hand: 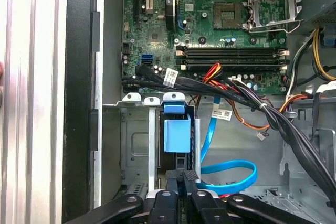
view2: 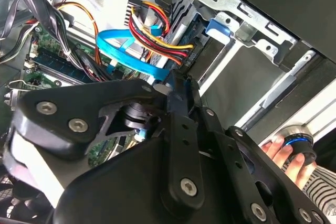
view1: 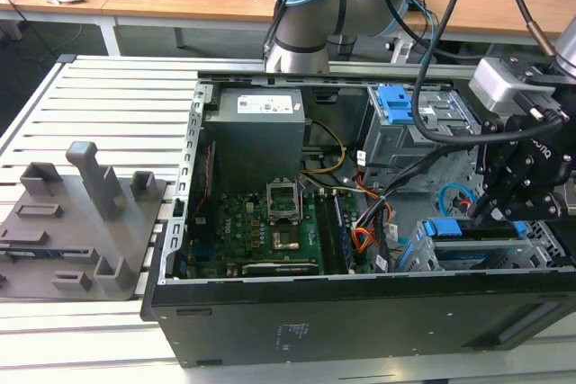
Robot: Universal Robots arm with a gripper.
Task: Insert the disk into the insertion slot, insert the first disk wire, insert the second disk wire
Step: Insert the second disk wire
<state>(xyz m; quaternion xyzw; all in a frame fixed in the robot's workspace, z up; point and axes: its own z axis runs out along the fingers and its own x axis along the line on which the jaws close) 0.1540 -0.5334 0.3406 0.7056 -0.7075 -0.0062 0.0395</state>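
Blue plastic marks where the work stands: the disk sits in its bright blue carrier inside the insertion slot, the grey sheet-metal cage at the corner of the open computer case, which lies on a ribbed metal surface. In the exterior view the same blue carrier shows in the low cage at that view's right, in front of the taller cage with the blue latch. Judging by how deep the carrier lies, the first step looks done and the wire steps are in hand. The end effector hangs directly over the open end of the slot, its fingers drawn narrow, almost together. I cannot tell whether a connector is pinched between them. In the second wrist view its tip is just beside the flat blue data cable and the bundle of red, yellow and black power wires, both of which loop loosely near the end of the cage. In my judgement, seating a wire here calls for the plug to be square to the drive's socket, a straight, gentle push along the bay, and care that the slack loops are not trapped against the cage wall. A person's hand rests on a round black knob outside the case.
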